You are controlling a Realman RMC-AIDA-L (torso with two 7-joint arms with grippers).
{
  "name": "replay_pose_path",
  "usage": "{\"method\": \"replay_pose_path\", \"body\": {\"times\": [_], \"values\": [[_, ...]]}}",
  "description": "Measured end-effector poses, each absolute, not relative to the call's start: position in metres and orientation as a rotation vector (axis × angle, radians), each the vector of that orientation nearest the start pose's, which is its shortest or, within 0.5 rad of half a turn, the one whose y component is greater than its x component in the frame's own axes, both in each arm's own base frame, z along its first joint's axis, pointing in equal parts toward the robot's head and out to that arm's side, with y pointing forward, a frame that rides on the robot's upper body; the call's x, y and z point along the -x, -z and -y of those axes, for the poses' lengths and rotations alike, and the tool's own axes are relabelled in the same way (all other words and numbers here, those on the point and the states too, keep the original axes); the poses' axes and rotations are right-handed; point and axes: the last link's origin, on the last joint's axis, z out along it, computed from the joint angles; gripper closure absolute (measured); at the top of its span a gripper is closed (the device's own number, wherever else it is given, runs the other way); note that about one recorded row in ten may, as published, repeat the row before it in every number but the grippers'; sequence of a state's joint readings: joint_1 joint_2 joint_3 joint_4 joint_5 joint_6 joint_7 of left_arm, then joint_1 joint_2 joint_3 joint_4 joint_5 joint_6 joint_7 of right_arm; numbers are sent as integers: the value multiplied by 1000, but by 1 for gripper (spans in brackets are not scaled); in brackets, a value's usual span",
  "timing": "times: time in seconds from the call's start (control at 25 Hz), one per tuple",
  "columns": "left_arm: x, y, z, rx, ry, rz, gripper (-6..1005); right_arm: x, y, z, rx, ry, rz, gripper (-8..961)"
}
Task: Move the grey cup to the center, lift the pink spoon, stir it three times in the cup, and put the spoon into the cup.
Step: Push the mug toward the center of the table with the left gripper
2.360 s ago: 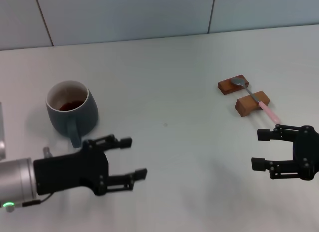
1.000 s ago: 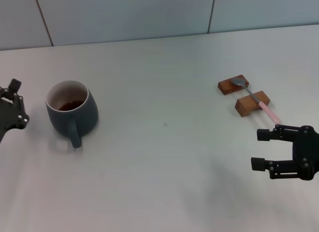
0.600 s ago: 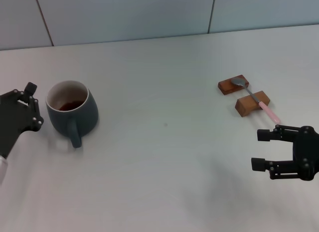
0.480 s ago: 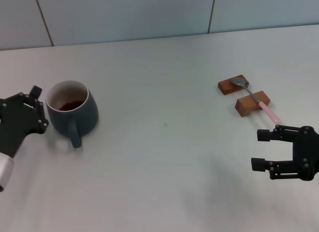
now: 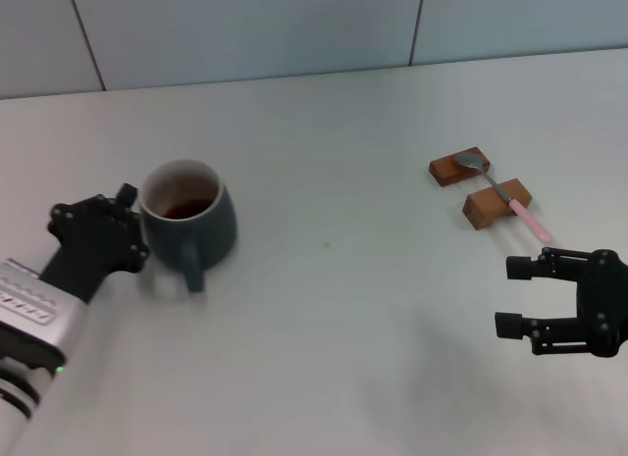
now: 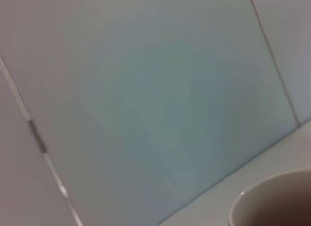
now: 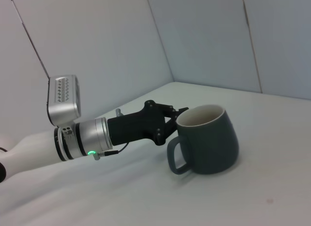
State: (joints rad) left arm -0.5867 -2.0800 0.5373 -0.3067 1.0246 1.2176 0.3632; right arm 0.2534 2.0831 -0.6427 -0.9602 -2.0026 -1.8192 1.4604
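Blue-grey rounded ceramic mug, the grey cup [image 5: 186, 226], sits touching the left tool [image 5: 126, 230] on its centre-facing side, handle toward the robot; that tool's fingers are shut. Bench centre lies to the right of the cup. The right tool [image 5: 512, 294] hovers wide, nearer the slim pink spoon [image 5: 502, 194].

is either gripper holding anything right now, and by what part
Neither visibly grips: the left gripper presses the rounded blue-grey ceramic mug's side; the open right gripper is empty.

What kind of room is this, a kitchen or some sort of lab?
Probably a robot test bench rather than a kitchen: a bare white table against plain panelled walls, holding only a grey cup and a pink spoon laid across wooden blocks.
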Motion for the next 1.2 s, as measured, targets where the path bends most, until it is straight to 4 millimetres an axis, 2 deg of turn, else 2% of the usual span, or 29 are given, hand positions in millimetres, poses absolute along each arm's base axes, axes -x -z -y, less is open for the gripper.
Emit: {"method": "replay_pose_path", "body": {"times": [0.48,0.8,0.92,1.12,1.16,1.2], "values": [[264,113,-302,2017,453,171,988,-304,-52,-250,2712,-667,-714,121],[244,129,-298,2102,507,149,985,-304,-52,-251,2714,-669,-713,121],[238,129,-296,2118,567,162,984,-304,-52,-251,2712,-667,-715,120],[239,124,-295,2140,632,169,981,-305,-52,-250,2709,-666,-717,120],[244,117,-293,2217,737,180,981,-305,-52,-250,2708,-664,-718,120],[245,114,-293,2243,765,184,981,-305,-52,-250,2708,-664,-718,120]]}}
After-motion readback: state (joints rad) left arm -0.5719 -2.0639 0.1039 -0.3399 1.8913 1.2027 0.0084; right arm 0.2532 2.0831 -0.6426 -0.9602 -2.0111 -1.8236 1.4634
